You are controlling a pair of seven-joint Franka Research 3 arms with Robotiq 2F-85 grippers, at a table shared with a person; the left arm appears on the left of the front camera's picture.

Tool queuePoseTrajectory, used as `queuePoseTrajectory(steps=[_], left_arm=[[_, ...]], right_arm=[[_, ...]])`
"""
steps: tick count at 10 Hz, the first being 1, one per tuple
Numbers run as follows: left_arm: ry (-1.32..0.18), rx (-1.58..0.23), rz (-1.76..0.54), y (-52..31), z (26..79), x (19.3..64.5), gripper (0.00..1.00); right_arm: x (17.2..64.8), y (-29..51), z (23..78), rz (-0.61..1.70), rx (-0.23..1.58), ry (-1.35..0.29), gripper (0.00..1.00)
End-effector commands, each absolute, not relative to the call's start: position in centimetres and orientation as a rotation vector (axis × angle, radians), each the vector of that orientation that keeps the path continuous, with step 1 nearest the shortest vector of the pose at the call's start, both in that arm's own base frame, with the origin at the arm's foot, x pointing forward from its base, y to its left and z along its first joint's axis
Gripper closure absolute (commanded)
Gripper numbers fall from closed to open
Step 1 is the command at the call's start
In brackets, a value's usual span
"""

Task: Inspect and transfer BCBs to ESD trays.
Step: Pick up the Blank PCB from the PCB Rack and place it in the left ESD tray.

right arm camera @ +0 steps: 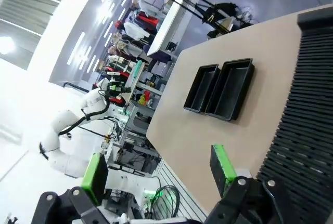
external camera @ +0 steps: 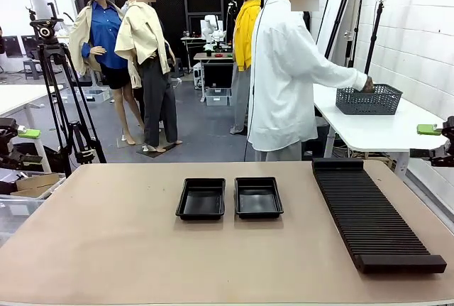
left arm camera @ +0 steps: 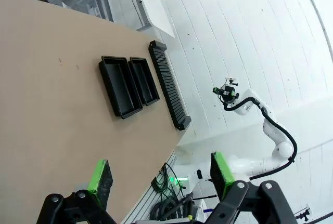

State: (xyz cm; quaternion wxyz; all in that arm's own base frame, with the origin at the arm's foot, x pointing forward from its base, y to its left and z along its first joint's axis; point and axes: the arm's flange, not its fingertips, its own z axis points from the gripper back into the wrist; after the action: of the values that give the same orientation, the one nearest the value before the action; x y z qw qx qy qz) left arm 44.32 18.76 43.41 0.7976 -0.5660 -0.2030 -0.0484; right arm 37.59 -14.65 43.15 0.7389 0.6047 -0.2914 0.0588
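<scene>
Left gripper (left arm camera: pixel 160 176) and right gripper (right arm camera: pixel 158 168): jaws released, grasping nothing. The 2 ESD trays (external camera: pixel 202 201) lie side by side at the tabletop centre. The ribbed rack (external camera: pixel 372 217) lies along the right edge.

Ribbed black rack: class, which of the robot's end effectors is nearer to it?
Right. The right end effector sits open close beside the rack; the left end effector, also open, is across the table, beyond both trays.
</scene>
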Motion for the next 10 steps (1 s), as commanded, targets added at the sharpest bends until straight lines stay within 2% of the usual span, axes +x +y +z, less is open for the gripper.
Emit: queuePoseTrajectory(steps=[1,2,10], left_arm=[[-0.444,-1.219,-0.165,19.29,43.38,44.99,0.0],[-0.436,-1.215,-0.104,18.76,43.41,44.32,0.0],[-0.436,-1.215,-0.104,18.76,43.41,44.32,0.0]], right_arm=[[37.35,-14.78,43.09,0.121,1.328,-0.644,0.0],[37.35,-14.78,43.09,0.121,1.328,-0.644,0.0],[37.35,-14.78,43.09,0.121,1.328,-0.644,0.0]])
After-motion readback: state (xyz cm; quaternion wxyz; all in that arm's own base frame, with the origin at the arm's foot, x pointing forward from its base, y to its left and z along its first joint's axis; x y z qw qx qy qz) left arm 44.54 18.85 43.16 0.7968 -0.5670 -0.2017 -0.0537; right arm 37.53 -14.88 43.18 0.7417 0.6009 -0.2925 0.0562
